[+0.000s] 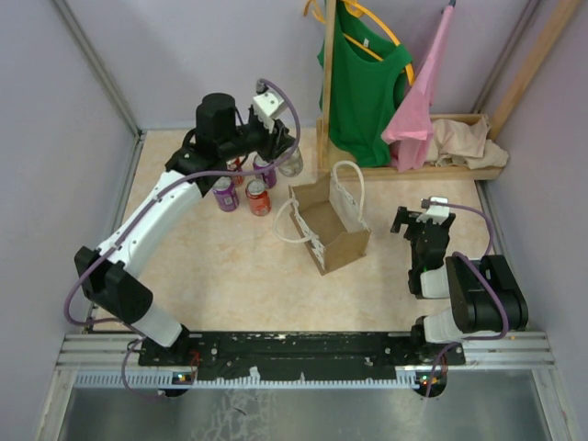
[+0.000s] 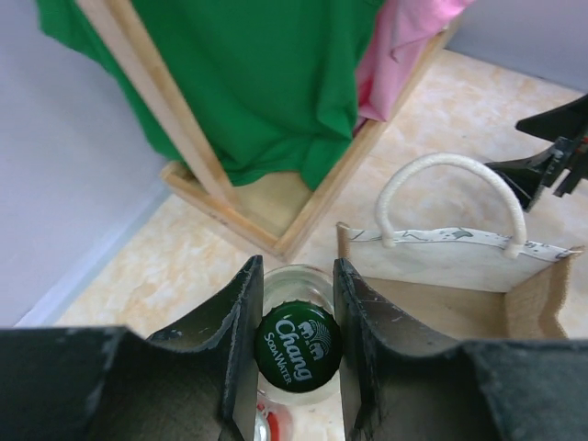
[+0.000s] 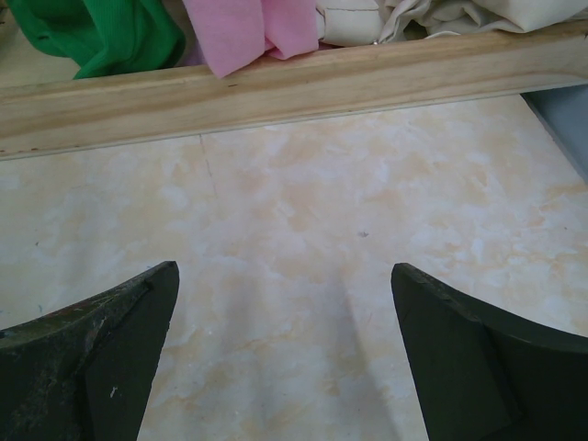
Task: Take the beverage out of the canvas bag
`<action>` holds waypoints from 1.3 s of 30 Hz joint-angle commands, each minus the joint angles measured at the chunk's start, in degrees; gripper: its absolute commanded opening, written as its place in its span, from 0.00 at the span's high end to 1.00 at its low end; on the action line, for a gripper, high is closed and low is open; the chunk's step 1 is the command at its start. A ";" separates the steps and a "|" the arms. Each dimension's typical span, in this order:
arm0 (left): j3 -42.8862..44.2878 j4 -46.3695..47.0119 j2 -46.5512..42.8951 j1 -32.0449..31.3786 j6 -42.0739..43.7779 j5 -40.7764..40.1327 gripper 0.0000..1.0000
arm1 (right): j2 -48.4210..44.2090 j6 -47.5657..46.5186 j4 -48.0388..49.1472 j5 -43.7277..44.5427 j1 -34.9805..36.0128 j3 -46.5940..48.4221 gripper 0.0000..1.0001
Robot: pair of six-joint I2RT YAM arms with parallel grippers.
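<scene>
Over at the back middle of the counter (image 1: 230, 276), the left arm is stretched right out, and its left fingers (image 2: 246, 331) are clamped tight on the neck of a clear glass bottle (image 2: 296, 347). That's the one with the green Chang soda water cap, seen square between the two black fingers in the wrist view. The bottle (image 1: 290, 163) is outside the bag, just off its far left corner. I can't tell whether its base is on the counter or lifted clear.

The bag (image 1: 333, 228) stands upright in the middle of the counter, mouth open to the ceiling, with white rope handles (image 1: 349, 179) looping up from its long sides. From the left wrist its pale rim sits just to the right of the bottle, near but not touching.

Beside the bottle, a little cluster of cans (image 1: 241, 191), purple and red, stands under the left arm.

On the right, the right fingers (image 3: 129, 354) are spread wide with nothing between them, just bare counter below. That arm is folded back, well apart from the bag.

Along the back, a wooden rack (image 1: 328, 92) carries a green shirt (image 1: 367, 83) and a pink shirt (image 1: 423, 101), with a beige cloth heap (image 1: 469, 142) on its base.
</scene>
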 commanded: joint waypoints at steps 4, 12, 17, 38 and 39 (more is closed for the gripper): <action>3.27 0.25 -8.13 1.94 2.06 -10.42 1.00 | 0.02 0.42 2.50 0.04 -0.09 1.19 0.01; -5.42 -2.91 -12.71 5.41 -2.02 -19.48 1.00 | 0.03 0.48 2.50 0.00 -0.13 1.17 0.01; -12.41 -3.62 -16.13 6.59 -5.82 -20.50 1.00 | 0.03 0.44 2.52 0.05 -0.12 1.13 0.01; -42.45 17.74 -24.83 6.74 -11.46 -28.75 1.00 | 0.03 0.48 2.49 0.06 -0.10 1.18 0.01; -43.09 18.46 -24.73 6.74 -11.65 -28.67 1.00 | 0.03 0.48 2.50 -0.01 -0.14 1.19 0.01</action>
